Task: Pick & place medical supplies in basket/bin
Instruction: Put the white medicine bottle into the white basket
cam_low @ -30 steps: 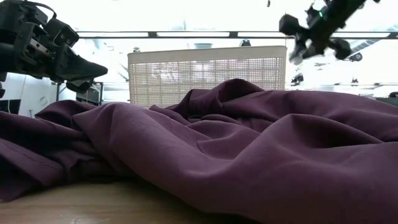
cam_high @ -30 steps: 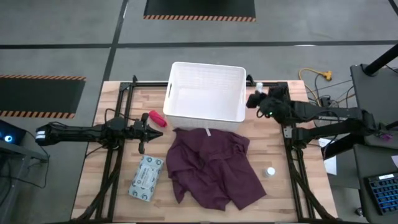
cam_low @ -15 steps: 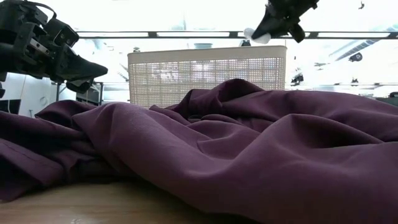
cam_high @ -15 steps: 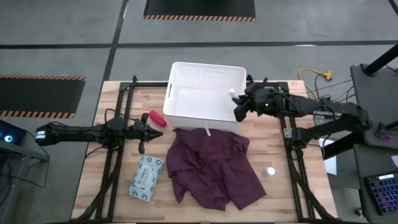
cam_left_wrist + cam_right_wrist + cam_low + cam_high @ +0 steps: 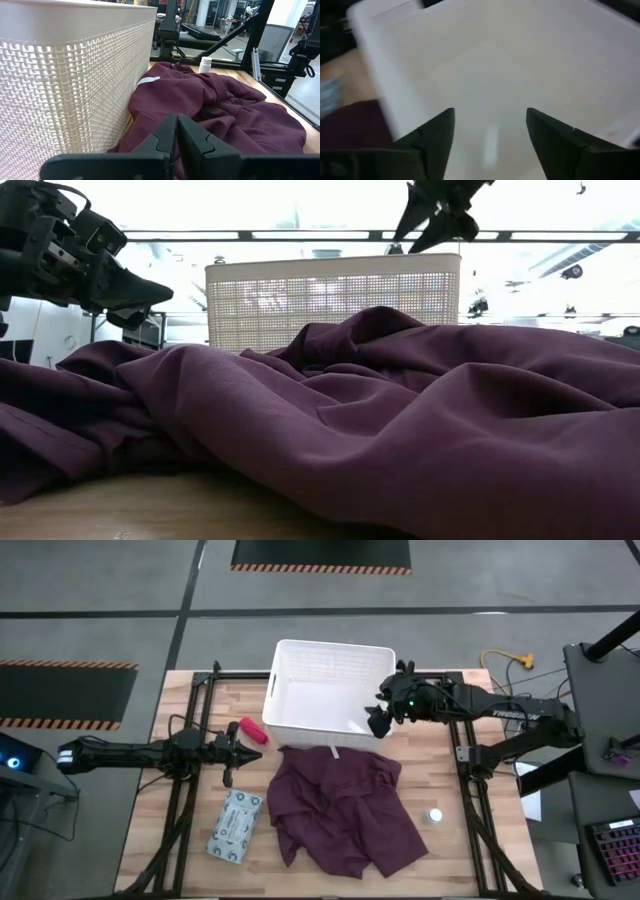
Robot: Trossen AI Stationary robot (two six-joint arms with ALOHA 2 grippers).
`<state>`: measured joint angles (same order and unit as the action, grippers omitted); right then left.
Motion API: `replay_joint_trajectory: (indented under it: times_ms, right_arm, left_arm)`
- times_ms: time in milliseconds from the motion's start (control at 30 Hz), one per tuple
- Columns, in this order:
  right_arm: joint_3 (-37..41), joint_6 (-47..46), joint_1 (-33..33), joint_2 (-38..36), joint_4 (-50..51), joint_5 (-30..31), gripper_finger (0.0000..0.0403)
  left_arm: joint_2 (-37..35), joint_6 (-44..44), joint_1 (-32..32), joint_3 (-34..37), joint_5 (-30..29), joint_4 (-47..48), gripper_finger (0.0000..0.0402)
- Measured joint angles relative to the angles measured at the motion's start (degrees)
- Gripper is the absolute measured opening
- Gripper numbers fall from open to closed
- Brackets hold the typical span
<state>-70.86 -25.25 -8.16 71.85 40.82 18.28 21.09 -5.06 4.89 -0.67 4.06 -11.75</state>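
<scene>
The white slotted basket (image 5: 330, 688) stands at the table's far middle. My right gripper (image 5: 377, 724) hangs open over its near right corner, above the rim (image 5: 420, 232), with nothing between its fingers. In the right wrist view a pale oblong blur (image 5: 490, 145) shows on the basket floor (image 5: 485, 60). A red tube (image 5: 250, 730) lies left of the basket. My left gripper (image 5: 232, 752), shut on nothing, stays just near of the tube. The patterned packet (image 5: 235, 825) lies near left and a white bottle (image 5: 433, 815) stands at the right.
A large maroon cloth (image 5: 345, 805) lies crumpled against the basket's near wall (image 5: 75, 90) and fills the low view (image 5: 350, 430). Black frame rails run along both table sides. Bare wood shows at the near left and right.
My right gripper has gone toward the table's left, from beside the basket to over its right side, carrying a small white item at its fingertips. It has then opened, and the item no longer shows between the fingers.
</scene>
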Motion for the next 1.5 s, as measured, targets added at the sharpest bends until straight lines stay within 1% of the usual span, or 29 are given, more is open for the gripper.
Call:
replay_joint_trajectory:
  times_ms: [33, 100, 200, 267, 333, 400, 567, 700, 867, 1000, 1133, 1300, 1500]
  right_arm:
    - [-1.31, 0.22, 0.00, 0.03, 1.30, -3.37, 0.0248]
    - [-3.95, 1.33, 0.11, -0.12, 4.72, -12.28, 0.0257]
    - [-7.34, 0.46, 1.71, -0.13, 11.92, -25.04, 0.0257]
    - [-8.80, -1.39, 3.78, 0.13, 17.88, -30.53, 0.0251]
    - [-9.52, -2.14, 6.43, 0.34, 23.20, -33.15, 0.0246]
    - [-9.43, -2.21, 10.22, 0.33, 27.39, -33.66, 0.0241]
    - [-7.53, -1.86, 21.27, 0.16, 31.47, -33.51, 0.0239]
    - [-5.25, -3.95, 28.97, 0.23, 32.29, -29.53, 0.0253]
    - [-0.50, -8.11, 36.12, 0.27, 32.50, -24.35, 0.0283]
    - [4.59, -13.86, 40.49, 0.34, 31.55, -24.24, 0.0296]
    - [10.21, -18.14, 43.69, 0.29, 29.94, -24.20, 0.0296]
    - [15.70, -23.88, 45.69, 0.27, 25.81, -24.15, 0.0286]
    - [20.93, -26.38, 46.58, 0.34, 22.70, -24.09, 0.0275]
  left_arm:
    - [0.00, -0.02, 0.01, 0.00, 0.00, 0.00, 0.0000]
    - [0.02, 0.00, 0.02, 0.00, 0.00, 0.00, 0.0000]
    - [0.02, -0.01, 0.01, 0.00, 0.00, 0.00, 0.0000]
    - [0.00, 0.00, 0.02, 0.00, 0.00, 0.00, 0.0000]
    - [0.00, 0.00, 0.00, 0.00, 0.00, 0.00, 0.0000]
    - [0.01, 0.00, 0.02, 0.00, 0.01, 0.00, 0.0000]
    - [0.02, 0.00, 0.00, 0.00, 0.00, 0.00, 0.0000]
    - [0.02, 0.00, 0.01, 0.00, 0.01, 0.00, 0.0000]
    - [0.00, 0.00, 0.00, 0.00, 0.00, 0.00, 0.0000]
    - [0.01, 0.00, 0.00, 0.00, 0.01, 0.00, 0.0000]
    - [0.01, -0.01, 0.02, 0.00, 0.01, 0.00, 0.0000]
    - [0.00, -0.01, 0.00, 0.00, 0.00, 0.00, 0.0000]
    - [0.02, 0.00, 0.02, 0.00, 0.02, 0.00, 0.0000]
